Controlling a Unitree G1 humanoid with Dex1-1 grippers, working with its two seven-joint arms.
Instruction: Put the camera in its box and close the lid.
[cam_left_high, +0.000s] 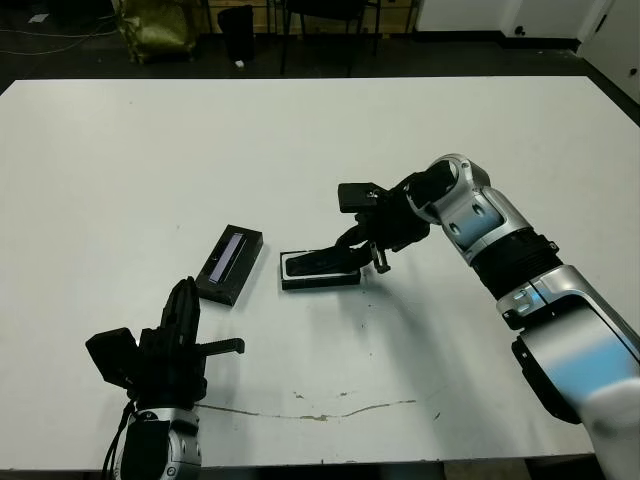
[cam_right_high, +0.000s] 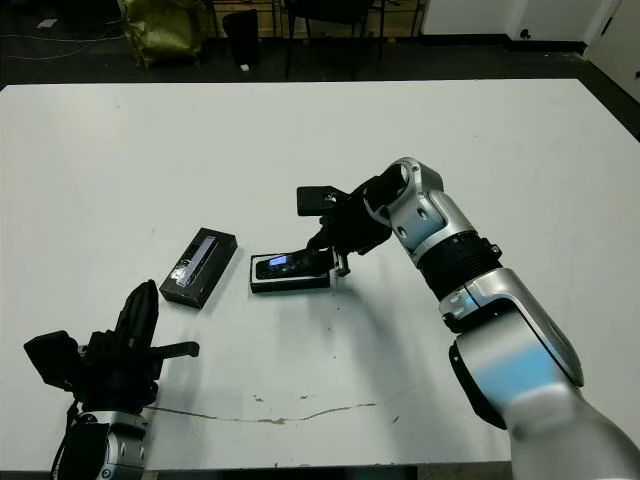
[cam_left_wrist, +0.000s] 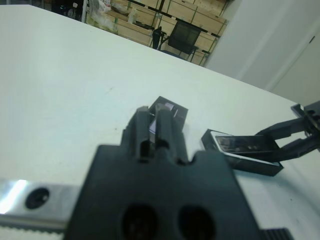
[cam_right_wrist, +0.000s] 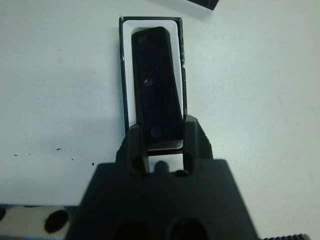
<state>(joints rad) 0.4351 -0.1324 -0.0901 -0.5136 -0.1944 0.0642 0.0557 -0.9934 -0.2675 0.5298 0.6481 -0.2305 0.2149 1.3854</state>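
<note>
Camera: the camera (cam_right_wrist: 156, 85) lies in the box (cam_left_high: 289, 271) at table centre, slightly askew, so it likely needs settling flat.
Right gripper: the right gripper (cam_right_wrist: 162, 135) clasps the camera's near end, approaching from 3 o'clock.
Lid: the lid (cam_left_high: 230, 263) rests just beside the box at 9 o'clock, unobstructed.
Left gripper: the left gripper (cam_left_high: 183, 310), fingers together and empty, waits at 7 o'clock of the lid.

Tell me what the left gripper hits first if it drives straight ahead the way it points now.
Probably the lid. In the left wrist view the left gripper points straight at it, with only bare table between. Its height above the table is unclear, so it might pass over.
</note>
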